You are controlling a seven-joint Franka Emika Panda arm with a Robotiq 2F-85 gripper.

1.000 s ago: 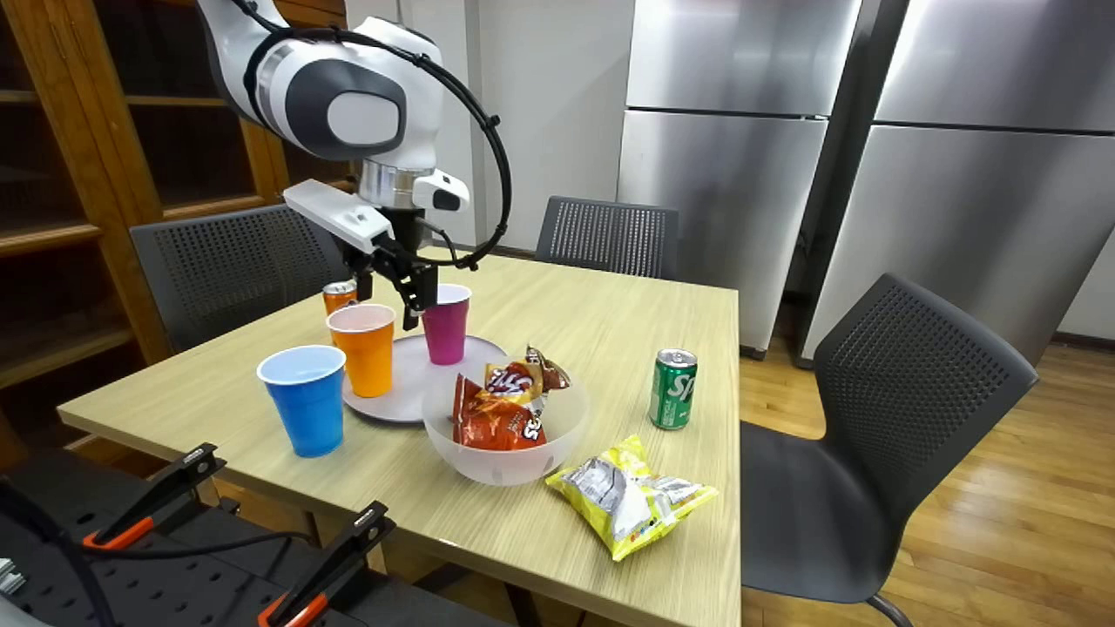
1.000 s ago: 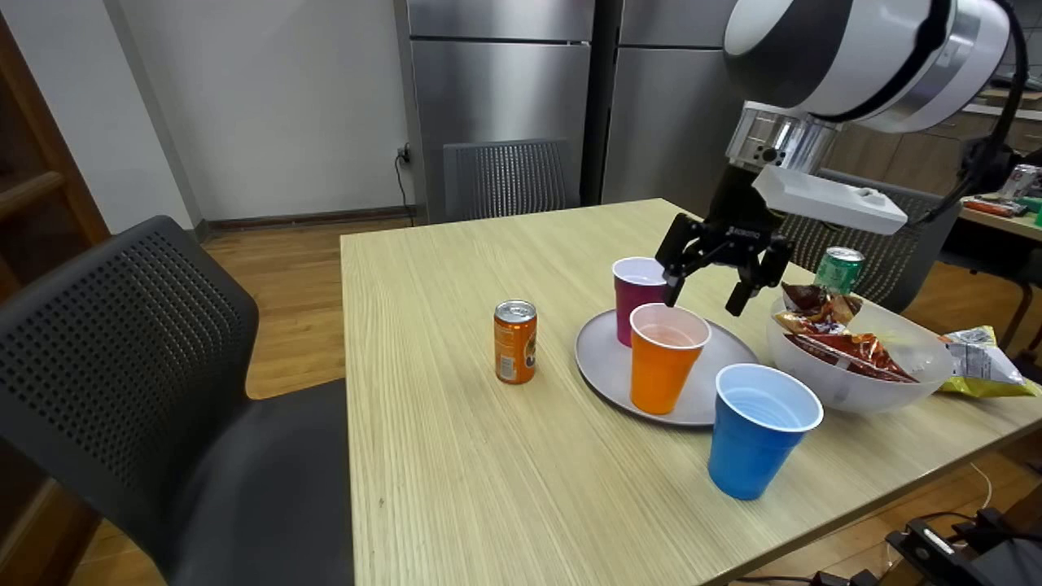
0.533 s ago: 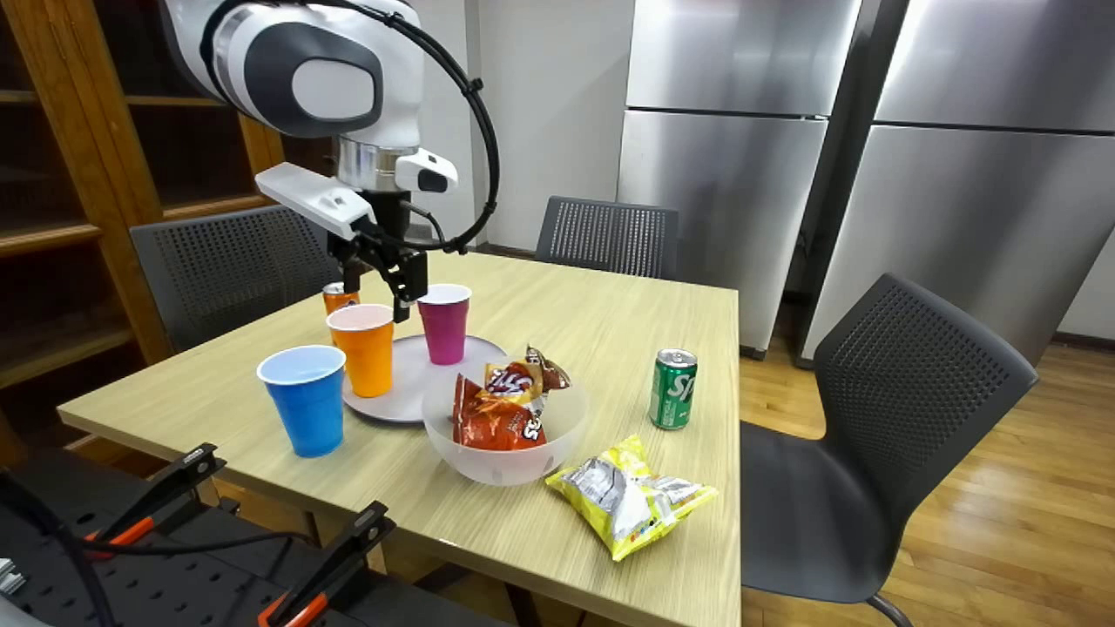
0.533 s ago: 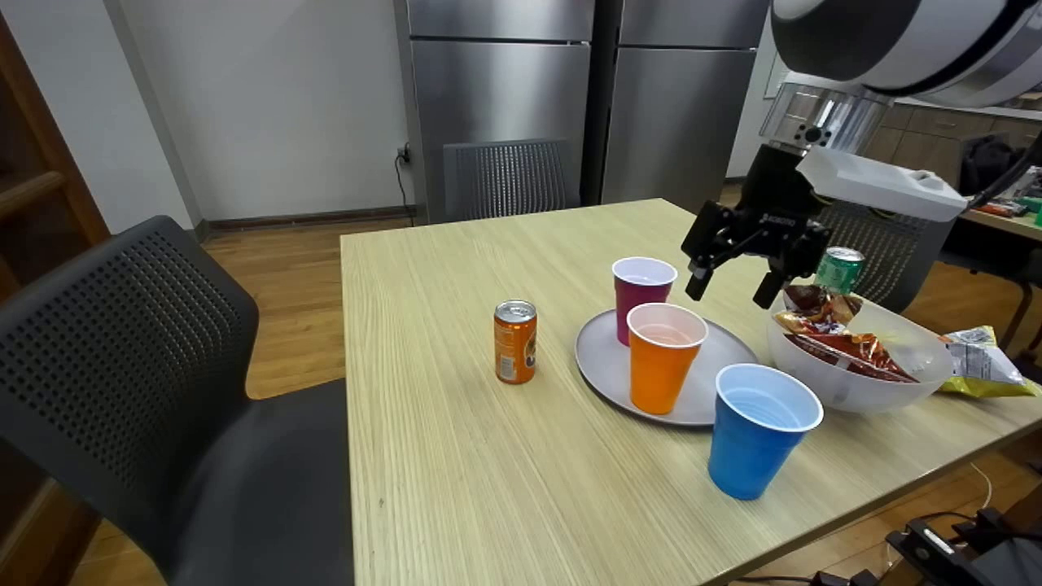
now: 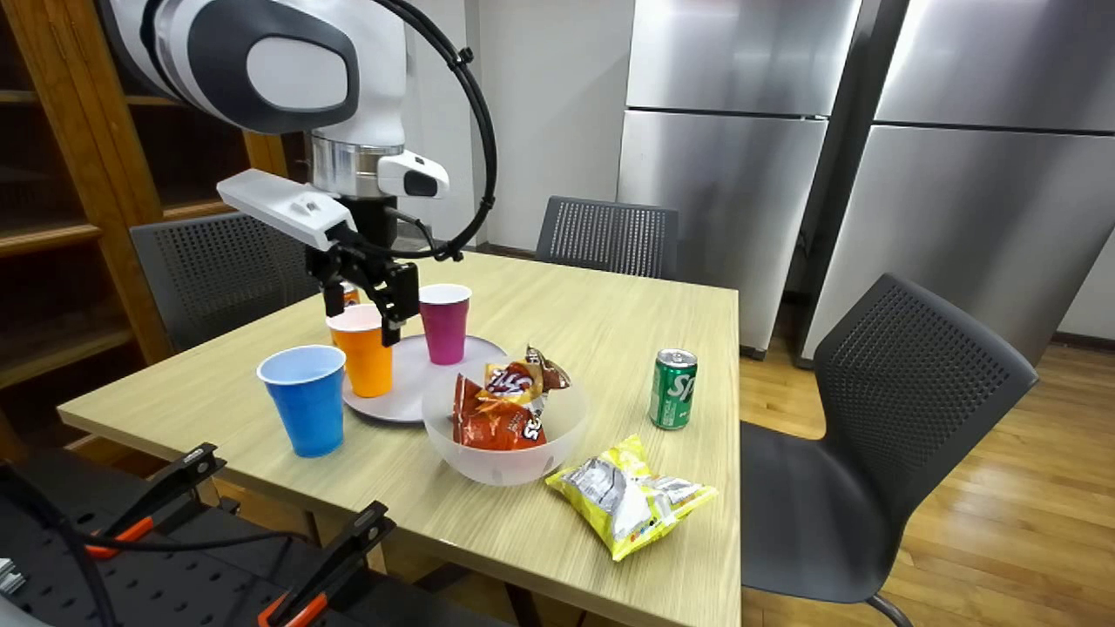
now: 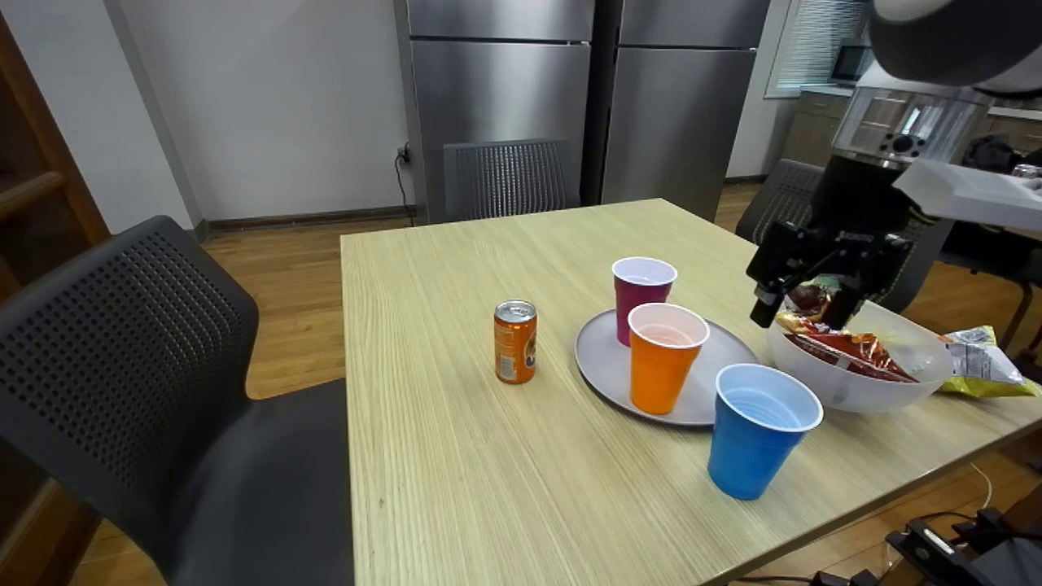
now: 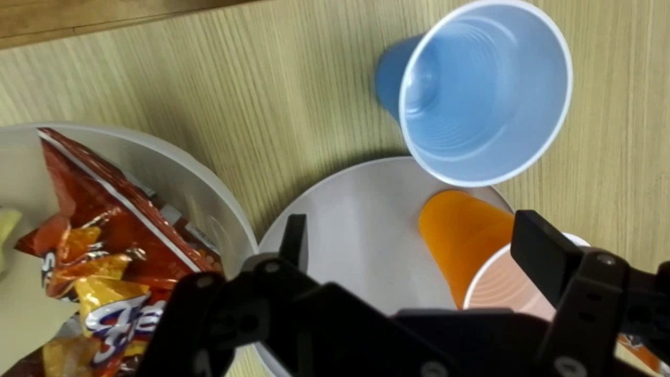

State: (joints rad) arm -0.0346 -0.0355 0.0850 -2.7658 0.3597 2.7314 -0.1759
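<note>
My gripper is open and empty above the grey plate; it shows in both exterior views [image 5: 362, 320] [image 6: 799, 316] and the wrist view [image 7: 413, 235]. An orange cup [image 6: 661, 366] stands upright on the plate [image 6: 602, 358]; in the wrist view the right finger overlaps the orange cup [image 7: 455, 230], and contact cannot be told. A magenta cup [image 5: 444, 329] stands on the plate too, hidden in the wrist view. A blue cup [image 7: 487, 99] stands on the table just beside the plate. A translucent bowl [image 5: 496, 470] holds red-brown snack bags [image 7: 131, 230], left of the gripper in the wrist view.
An orange can [image 6: 515, 346] stands beyond the plate and a green can [image 5: 673, 389] near a table edge. A yellow snack bag [image 5: 627, 501] lies beside the bowl. Dark chairs [image 5: 888, 418] surround the table [image 6: 456, 456]. Clamps [image 5: 335, 557] sit by the near edge.
The open gripper has moved left in an exterior view and right in another, from near the magenta cup toward the blue cup's side of the plate, ending slightly higher. The cups and bowl have not moved.
</note>
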